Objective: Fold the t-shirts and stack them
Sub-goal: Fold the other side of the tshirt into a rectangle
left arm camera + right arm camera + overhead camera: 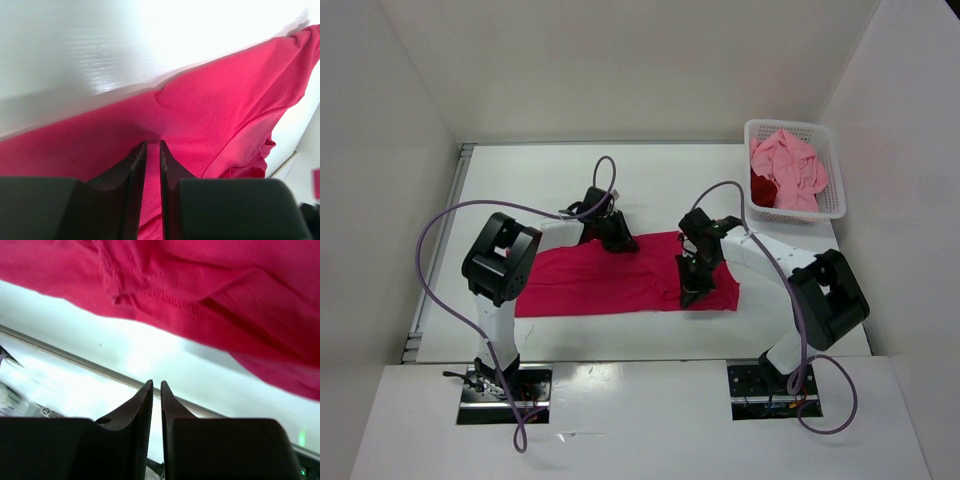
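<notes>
At the centre of the top view, flat on the table point(570, 180): the magenta-red t-shirt point(600, 285), narrowed to a band, long axis running left to right across the frame. On its upper edge, a little right of the middle, the left gripper point(618, 240). In the left wrist view, fingers point(132, 175) drawn to a slit with red cloth showing in it, so apparently clamped on a pinch of that edge. Lower right on the band, near its right end, the right gripper point(692, 292). In its own view, fingers point(137, 410) almost together, only bare table in the slit, nothing held, cloth in the upper part of that frame and apart from the tips.

Probably next: a crosswise fold, one short end carried along the long axis onto the other. Nearer the right end by far: the right gripper. Left end well apart from both.

Upper right of the top view, a white mesh basket point(837, 170), with the salmon-pink t-shirt point(790, 170) heaped on top and the dark crimson t-shirt point(763, 190) peeking out at its left.

Count: three t-shirts, one out and two in the basket; one basket; two grippers.
</notes>
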`<state>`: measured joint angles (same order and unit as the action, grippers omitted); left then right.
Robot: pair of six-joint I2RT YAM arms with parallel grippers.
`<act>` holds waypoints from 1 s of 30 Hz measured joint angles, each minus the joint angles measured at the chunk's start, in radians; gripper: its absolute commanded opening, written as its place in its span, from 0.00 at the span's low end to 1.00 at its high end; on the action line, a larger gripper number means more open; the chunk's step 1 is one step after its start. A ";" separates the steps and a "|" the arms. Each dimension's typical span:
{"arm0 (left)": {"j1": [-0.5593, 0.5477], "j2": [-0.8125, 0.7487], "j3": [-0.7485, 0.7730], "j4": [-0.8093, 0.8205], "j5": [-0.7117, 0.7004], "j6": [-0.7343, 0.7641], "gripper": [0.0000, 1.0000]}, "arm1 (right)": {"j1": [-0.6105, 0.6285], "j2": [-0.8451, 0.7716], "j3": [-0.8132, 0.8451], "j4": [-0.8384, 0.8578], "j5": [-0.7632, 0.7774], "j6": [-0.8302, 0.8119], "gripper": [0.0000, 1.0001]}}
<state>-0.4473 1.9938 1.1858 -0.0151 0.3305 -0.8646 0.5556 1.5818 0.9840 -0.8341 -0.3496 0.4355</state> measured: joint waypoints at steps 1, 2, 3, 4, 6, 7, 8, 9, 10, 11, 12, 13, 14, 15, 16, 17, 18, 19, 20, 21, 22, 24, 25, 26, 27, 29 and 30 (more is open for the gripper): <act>0.001 0.000 0.000 0.000 0.000 0.000 0.23 | -0.003 -0.010 0.009 -0.017 0.008 -0.004 0.16; 0.002 0.000 0.000 0.000 0.000 0.001 0.23 | -0.008 -0.014 0.022 -0.028 0.014 -0.006 0.16; 0.003 0.000 0.000 0.000 0.000 0.001 0.23 | -0.018 -0.015 0.049 -0.034 0.023 -0.008 0.16; 0.003 -0.001 0.000 -0.001 0.000 0.001 0.23 | -0.023 -0.014 0.061 -0.031 0.027 -0.008 0.16; 0.004 -0.009 -0.003 -0.008 -0.003 0.002 0.23 | -0.037 -0.012 0.091 -0.016 0.045 -0.007 0.18; 0.006 -0.018 -0.011 -0.010 -0.008 0.003 0.23 | -0.040 -0.007 0.105 -0.007 0.048 -0.006 0.21; 0.007 -0.029 -0.020 -0.016 -0.012 0.005 0.23 | -0.043 -0.001 0.111 0.008 0.052 -0.005 0.24; 0.008 -0.039 -0.030 -0.019 -0.015 0.005 0.23 | -0.045 0.006 0.111 0.028 0.056 -0.002 0.26; 0.009 -0.051 -0.043 -0.019 -0.017 0.006 0.23 | -0.046 0.016 0.111 0.040 0.066 0.001 0.30; 0.010 -0.067 -0.060 -0.022 -0.019 0.005 0.23 | -0.046 0.025 0.111 0.048 0.071 0.002 0.31; 0.010 -0.080 -0.075 -0.023 -0.019 0.004 0.23 | -0.046 0.035 0.111 0.057 0.077 0.002 0.31; 0.011 -0.103 -0.099 -0.022 -0.021 0.003 0.23 | -0.046 0.048 0.111 0.067 0.083 0.004 0.32; 0.012 -0.116 -0.111 -0.023 -0.021 0.002 0.23 | -0.046 0.061 0.111 0.075 0.085 0.005 0.33; 0.013 -0.134 -0.129 -0.021 -0.021 0.000 0.23 | -0.045 0.076 0.111 0.082 0.081 0.005 0.33; 0.013 -0.153 -0.145 -0.023 -0.021 -0.001 0.23 | -0.043 0.090 0.112 0.089 0.076 0.005 0.33; 0.013 -0.174 -0.161 -0.023 -0.021 -0.001 0.23 | -0.038 0.101 0.114 0.092 0.072 0.006 0.33; 0.013 -0.197 -0.176 -0.027 -0.022 -0.002 0.23 | -0.027 0.113 0.117 0.096 0.072 0.011 0.33; 0.013 -0.214 -0.183 -0.033 -0.022 -0.001 0.23 | -0.010 0.121 0.117 0.105 0.066 0.014 0.33; 0.013 -0.235 -0.187 -0.039 -0.022 -0.001 0.23 | -0.002 0.123 0.118 0.109 0.061 0.016 0.33; 0.013 -0.249 -0.188 -0.038 -0.022 -0.001 0.23 | 0.015 0.125 0.120 0.115 0.056 0.021 0.33; 0.013 -0.267 -0.193 -0.036 -0.023 -0.001 0.23 | 0.025 0.127 0.122 0.121 0.050 0.024 0.33; 0.013 -0.302 -0.205 -0.033 -0.023 -0.002 0.23 | 0.039 0.128 0.122 0.137 0.042 0.035 0.38; 0.013 -0.314 -0.210 -0.030 -0.023 -0.002 0.23 | 0.042 0.129 0.122 0.143 0.037 0.040 0.38; 0.013 -0.321 -0.217 -0.026 -0.022 -0.003 0.23 | 0.042 0.130 0.122 0.149 0.035 0.043 0.38; 0.013 -0.324 -0.224 -0.021 -0.023 -0.003 0.23 | 0.042 0.131 0.122 0.155 0.034 0.046 0.38; 0.013 -0.324 -0.241 -0.017 -0.022 -0.004 0.23 | 0.042 0.136 0.122 0.166 0.032 0.051 0.38; 0.013 -0.324 -0.250 -0.018 -0.022 -0.005 0.23 | 0.042 0.140 0.122 0.170 0.032 0.054 0.38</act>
<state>-0.4343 1.6699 0.9356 -0.0334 0.3084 -0.8700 0.5976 1.7218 1.1061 -0.6640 -0.3176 0.4892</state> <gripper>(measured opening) 0.234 0.383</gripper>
